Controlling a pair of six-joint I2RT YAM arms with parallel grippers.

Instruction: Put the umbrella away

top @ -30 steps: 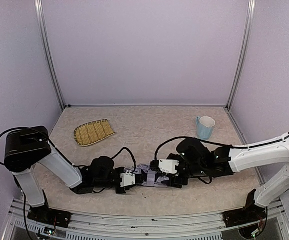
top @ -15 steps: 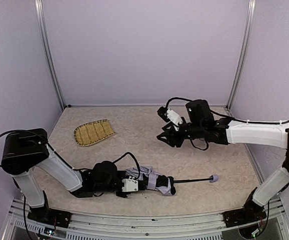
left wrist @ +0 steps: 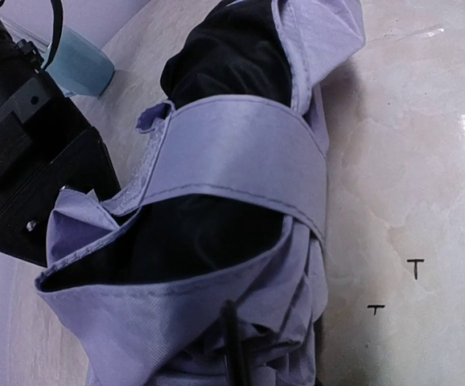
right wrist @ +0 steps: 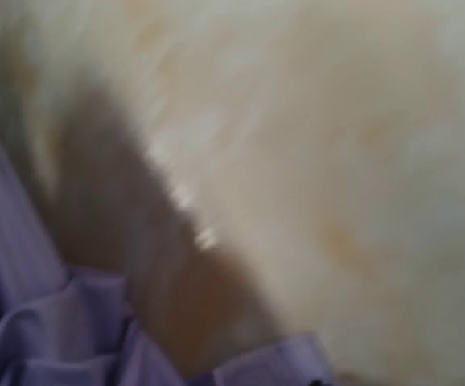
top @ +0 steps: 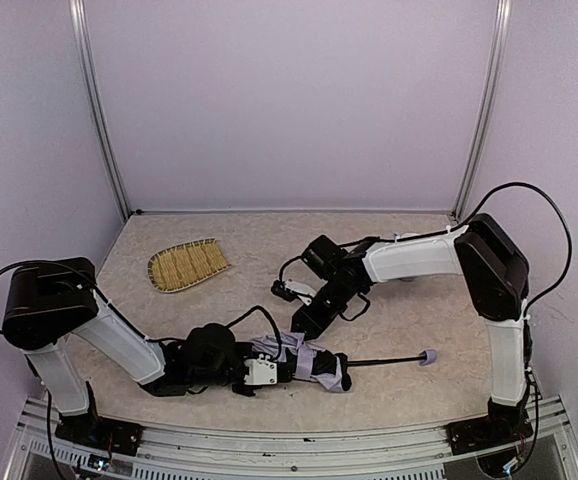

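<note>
A pale lavender-grey fabric umbrella (top: 309,362) lies folded at six o'clock on the beige marbled table (top: 269,250), its thin black shaft (top: 384,360) running toward three o'clock to a small lavender block handle (top: 428,356). The left gripper (top: 277,368) appears clamped on the bundle's nine o'clock end. The right gripper (top: 301,322) sits just beside the bundle at its twelve o'clock; whether its jaws are apart cannot be told. A woven straw tray (top: 187,264) sits at ten o'clock.
</note>
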